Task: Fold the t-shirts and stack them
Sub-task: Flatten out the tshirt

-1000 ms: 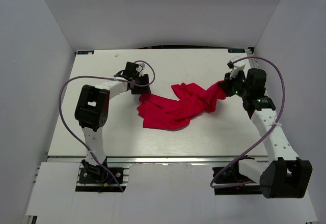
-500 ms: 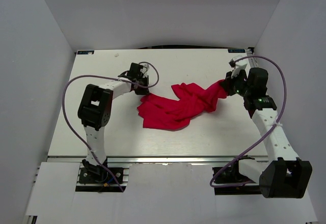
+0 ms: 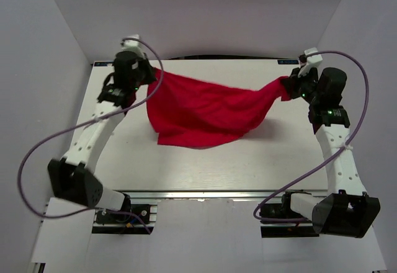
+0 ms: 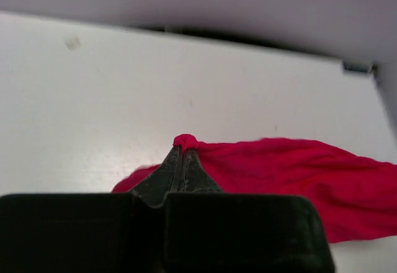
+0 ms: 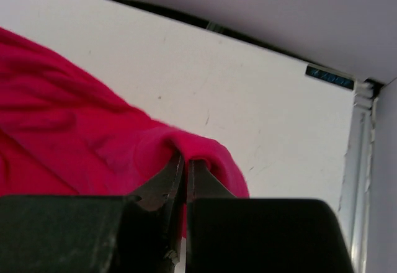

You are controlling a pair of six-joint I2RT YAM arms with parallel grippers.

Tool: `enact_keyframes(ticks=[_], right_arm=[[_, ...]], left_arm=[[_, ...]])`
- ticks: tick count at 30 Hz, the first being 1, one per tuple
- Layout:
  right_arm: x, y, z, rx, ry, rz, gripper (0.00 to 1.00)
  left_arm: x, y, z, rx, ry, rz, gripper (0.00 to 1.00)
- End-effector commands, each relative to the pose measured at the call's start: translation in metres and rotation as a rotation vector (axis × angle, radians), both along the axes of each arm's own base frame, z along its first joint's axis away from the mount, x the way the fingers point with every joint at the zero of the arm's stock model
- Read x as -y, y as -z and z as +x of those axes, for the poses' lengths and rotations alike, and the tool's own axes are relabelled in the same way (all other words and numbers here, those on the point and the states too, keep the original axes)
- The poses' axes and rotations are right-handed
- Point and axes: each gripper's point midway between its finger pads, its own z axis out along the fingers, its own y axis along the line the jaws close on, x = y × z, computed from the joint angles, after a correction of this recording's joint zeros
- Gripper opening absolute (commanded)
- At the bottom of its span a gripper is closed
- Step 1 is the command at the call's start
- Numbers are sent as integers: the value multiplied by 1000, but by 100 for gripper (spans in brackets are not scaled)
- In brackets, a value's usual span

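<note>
A bright red t-shirt [image 3: 205, 108] hangs stretched between two white robot arms above the far half of a white tabletop [image 3: 186, 167]. The cloth is plain, with no print showing. Its top edge sags in a shallow curve from one claw to the other. Soft folds fan outward from each pinched point. The body of the shirt drapes downward into a broad, uneven lower edge nearer the arm bases. Whether that lower edge touches the tabletop cannot be told.

The left claw [image 3: 149, 74] is raised near the far left corner. It is clenched on a small bunched nub of red fabric that pokes out beyond its black fingertips. The right claw [image 3: 288, 87] is raised near the far right corner. It is likewise pinched tight on a fold of the shirt, and the cloth humps over its fingertips.

Purple cables [image 3: 43, 155] loop from both arms. Plain pale walls [image 3: 62, 25] enclose the tabletop on three sides.
</note>
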Motion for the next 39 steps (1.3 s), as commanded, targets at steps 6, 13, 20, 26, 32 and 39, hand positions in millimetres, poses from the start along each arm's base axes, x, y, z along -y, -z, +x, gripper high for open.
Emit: enact_keyframes(ticks=[6, 13, 20, 26, 32, 39], right_arm=[[31, -97, 11, 305, 55, -82, 0], [66, -107, 23, 320, 91, -133, 0], [113, -97, 31, 298, 164, -203, 0], [117, -98, 20, 296, 104, -145, 0], [92, -116, 8, 338, 7, -63, 0], [65, -147, -4, 374, -116, 59, 0]], left_arm=[[-92, -133, -49, 357, -351, -55, 0], [-132, -183, -64, 475, -467, -40, 0], [-171, -202, -62, 484, -534, -9, 0], [-164, -207, -58, 493, -471, -56, 0], [-118, -207, -62, 506, -230, -145, 0], [-80, -212, -77, 508, -37, -264, 0]])
